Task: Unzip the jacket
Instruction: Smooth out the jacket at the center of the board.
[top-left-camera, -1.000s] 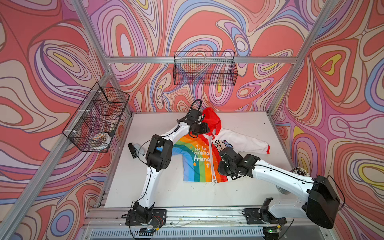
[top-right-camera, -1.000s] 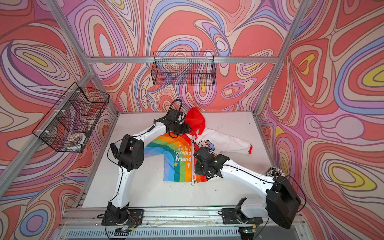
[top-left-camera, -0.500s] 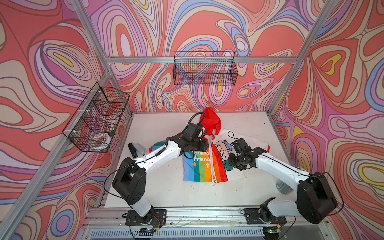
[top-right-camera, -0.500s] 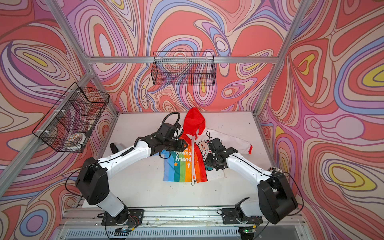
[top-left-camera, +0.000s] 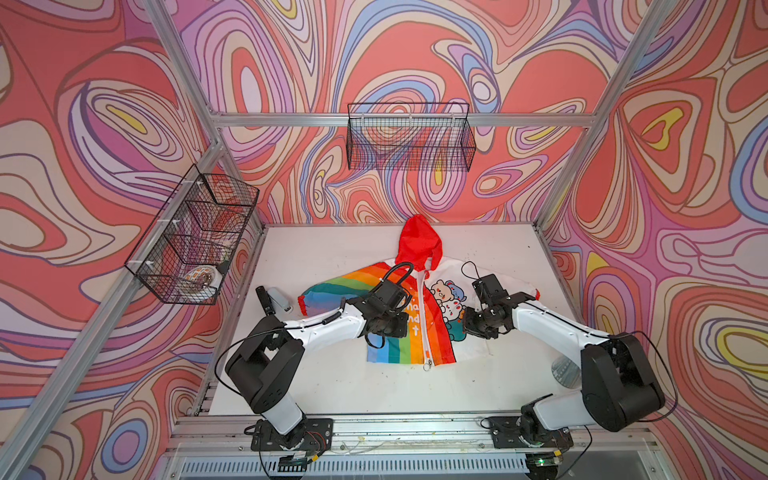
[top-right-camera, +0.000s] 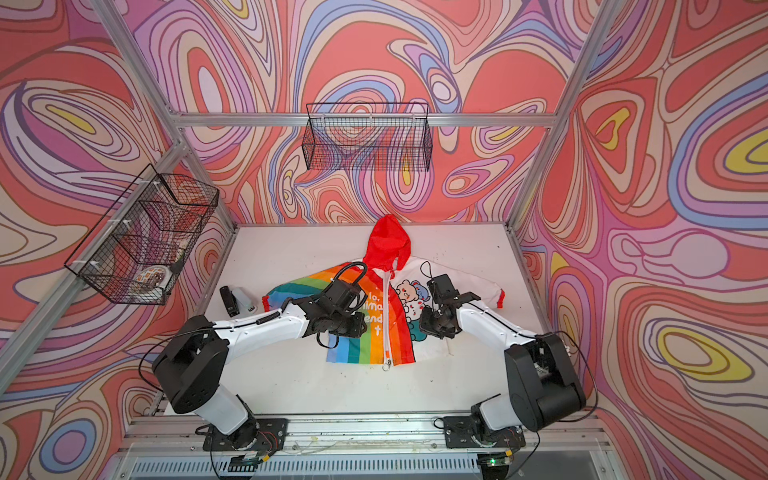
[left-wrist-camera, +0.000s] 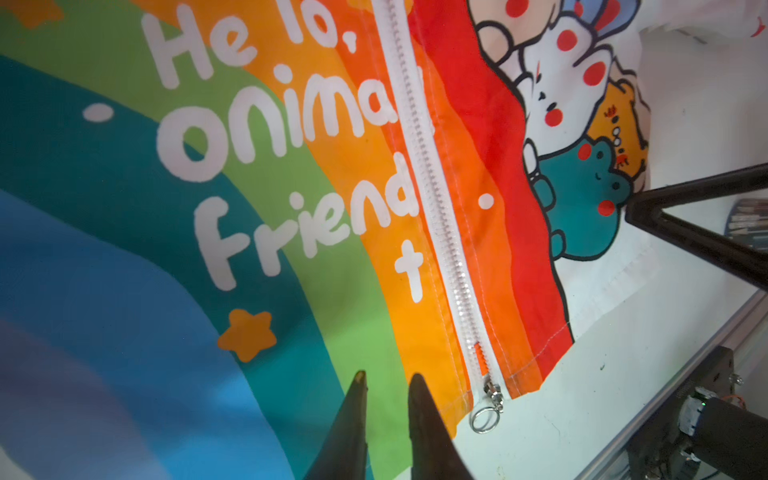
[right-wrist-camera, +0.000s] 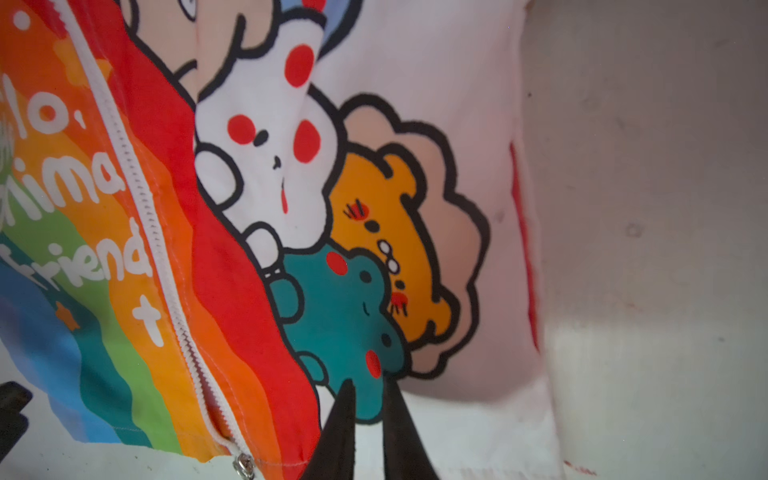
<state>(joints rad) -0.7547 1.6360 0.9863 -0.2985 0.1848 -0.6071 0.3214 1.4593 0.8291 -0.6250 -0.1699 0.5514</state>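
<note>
You find the jacket (top-left-camera: 399, 353) spread flat on the white table (top-left-camera: 332, 386), in the middle and toward the back, front side up. Its red hood (top-left-camera: 417, 241) points at the rear wall. The rainbow half lies on the left arm's side, the white half with cartoon animals on the right arm's side. The white zipper (top-left-camera: 424, 316) runs down the middle, and its slider with a ring pull (left-wrist-camera: 482, 417) sits at the bottom hem, the ring resting on the table.

Your left gripper (left-wrist-camera: 388, 374) hangs over the green stripe near the hem, just beside the zipper. Its fingers are narrowly parted and nothing shows between them. Your right gripper (right-wrist-camera: 369, 380) hangs over the teal animal on the white half. Its fingers likewise leave only a slim gap and hold nothing.

Containers: a divided wire basket (top-left-camera: 178, 249) hangs on the left frame rail. A round patterned item (top-left-camera: 201, 278), which cannot be identified, lies in the compartment nearest the front. A second wire basket (top-left-camera: 409, 137) hangs on the rear rail.

A small black-and-grey item (top-left-camera: 274, 299) lies near the table's left edge, apart from the rainbow sleeve. A grey ribbed disc (top-left-camera: 565, 372) shows partly behind the right arm.
</note>
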